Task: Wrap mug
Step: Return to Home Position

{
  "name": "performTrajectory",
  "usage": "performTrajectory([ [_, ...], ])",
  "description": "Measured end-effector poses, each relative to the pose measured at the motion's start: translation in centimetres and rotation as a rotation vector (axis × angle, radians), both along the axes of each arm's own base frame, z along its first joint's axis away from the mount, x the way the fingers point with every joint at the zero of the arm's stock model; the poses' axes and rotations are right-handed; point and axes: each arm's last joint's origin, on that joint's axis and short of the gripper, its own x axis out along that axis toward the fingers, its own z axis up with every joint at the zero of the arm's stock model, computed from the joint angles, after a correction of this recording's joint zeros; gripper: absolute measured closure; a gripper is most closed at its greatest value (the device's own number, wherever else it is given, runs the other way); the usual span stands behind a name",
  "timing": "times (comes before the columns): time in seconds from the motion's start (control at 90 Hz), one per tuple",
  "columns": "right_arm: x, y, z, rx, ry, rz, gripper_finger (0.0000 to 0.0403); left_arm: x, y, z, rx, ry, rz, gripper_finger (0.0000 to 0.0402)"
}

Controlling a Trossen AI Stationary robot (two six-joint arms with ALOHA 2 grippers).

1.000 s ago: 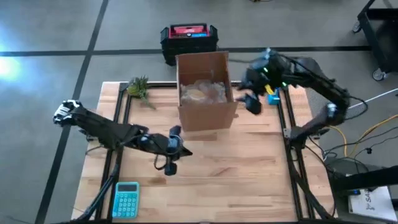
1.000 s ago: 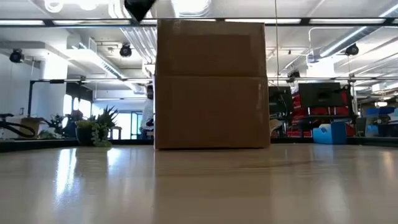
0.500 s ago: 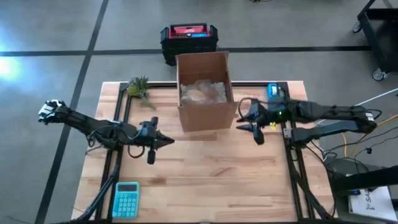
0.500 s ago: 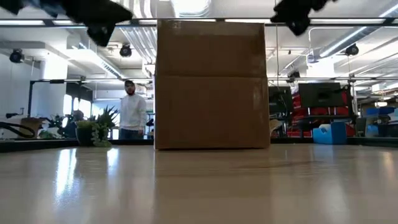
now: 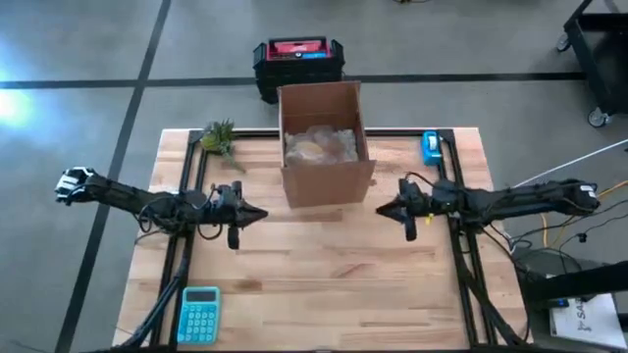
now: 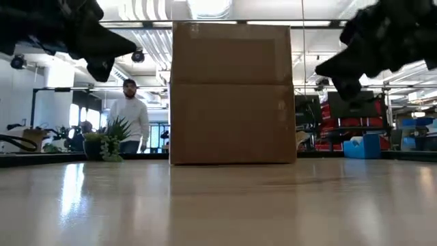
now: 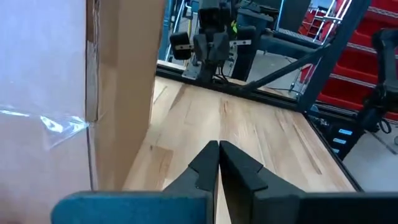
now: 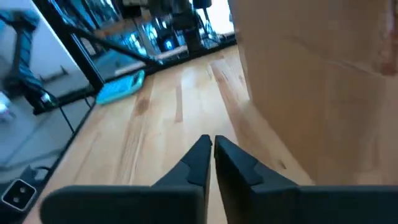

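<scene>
cardboard box (image 5: 329, 184) packed, both arms pulled back from it

within the last second both arms have been drawn away from the box. the right tool (image 5: 385, 208), which was raised close beside the box's right wall, has been brought down and out past the box's front right corner. the left tool (image 5: 257, 214), which was reached in over the bench (image 5: 334, 284) in front of the box, has been pulled back to the left. the arms are now stretched out low and nearly level, with the two tools pointed inward at each other across the front of the box and neither touching it. in the left wrist view the fingers (image 7: 202, 165) are seen pressed together with nothing held between them, and the same is seen in the right wrist view

the wrapped mugs (image 5: 319, 145) are seen from above inside the open box, as a bundle of clear bubble wrap with a yellowish patch showing through; one mug cannot be told from the other. no mug is seen out on the bench

from this the packing is judged to be finished, and only the settling of the arms at rest is judged to be left. the calculator (image 5: 199, 314) and the plant (image 5: 220, 137) have not been shifted. in the room behind, a person (image 6: 130, 113) has moved further out from behind the box
</scene>
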Motion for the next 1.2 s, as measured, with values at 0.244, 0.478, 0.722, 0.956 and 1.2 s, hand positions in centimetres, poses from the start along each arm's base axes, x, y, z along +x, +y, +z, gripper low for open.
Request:
performTrajectory([
  [0.244,-1.7,-0.1,-1.0,-0.018,-0.055,-0.073,0.0402,0.0,0.1,0.0,0.004,-0.005,0.004,0.0402],
  [0.478,-3.2,-0.1,-1.3,-0.020,-0.016,-0.108,0.0403,0.0,0.1,0.1,0.007,-0.006,0.004,0.0402],
  [0.722,-4.8,0.0,-0.7,-0.024,-0.076,-0.109,0.0403,0.0,0.3,-0.6,-0.001,0.011,0.006,0.0402],
  [0.956,-5.8,0.1,-0.1,-0.031,-0.205,-0.084,0.0403,-0.4,0.7,-1.1,-0.005,-0.006,-0.001,0.0402],
  [1.2,-5.8,0.2,-0.1,-0.055,-0.203,-0.069,0.0403,-2.1,0.9,-2.8,-0.023,-0.065,-0.042,0.0402],
])
